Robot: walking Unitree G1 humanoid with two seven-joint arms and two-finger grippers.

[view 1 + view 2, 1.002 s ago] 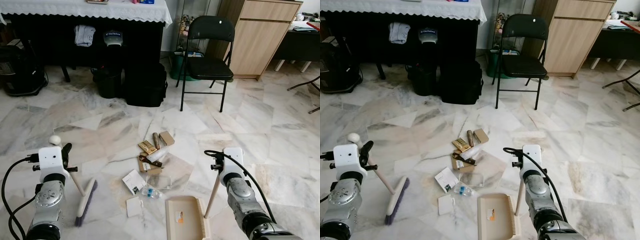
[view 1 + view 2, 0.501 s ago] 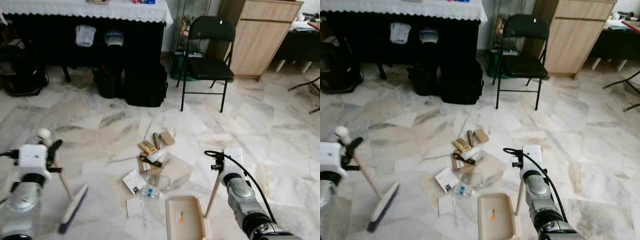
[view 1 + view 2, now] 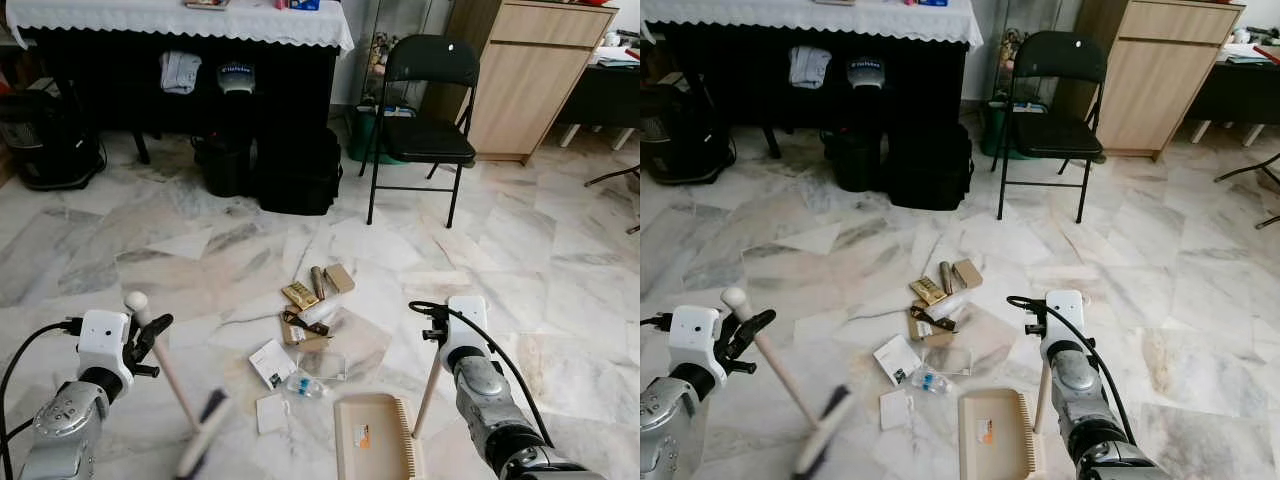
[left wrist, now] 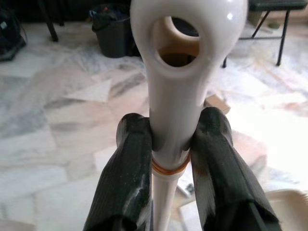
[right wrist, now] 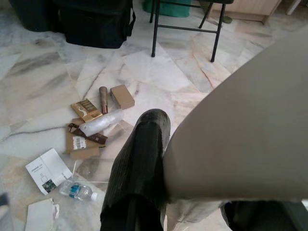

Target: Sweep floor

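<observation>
On the marble floor (image 3: 520,250) in front of me lies a small pile of rubbish: a white leaflet (image 3: 269,362), a small plastic bottle (image 3: 301,384), a white card (image 3: 269,413), some brown cardboard boxes (image 3: 339,277), a dark tube (image 3: 317,281) and a clear plastic wrap (image 3: 318,311). They are close together, between my two arms.

My left gripper (image 4: 169,154) is clenched on the upper part of the broom handle (image 3: 166,366). In my left wrist view both black fingers (image 4: 126,178) press the white handle from two sides, just under its rounded end with the hole. The handle is tilted, and it goes down toward the rubbish. The broom head (image 3: 203,450) is at the floor, left of the white card; it is blurred, so I cannot tell if it touches the floor.

My right gripper (image 5: 159,163) grasps the beige handle of the dustpan (image 3: 428,382). In my right wrist view one black finger (image 5: 139,163) lies against the handle, which is very near to the camera. The dustpan tray (image 3: 372,440) lies flat on the floor, just beside the bottle and the card, with its comb edge on the right side.

Farther away are a black folding chair (image 3: 425,110), a black bag (image 3: 297,172), a dark bin (image 3: 222,160), a table with a white lace cloth (image 3: 180,20) and a wooden cabinet (image 3: 520,70).
</observation>
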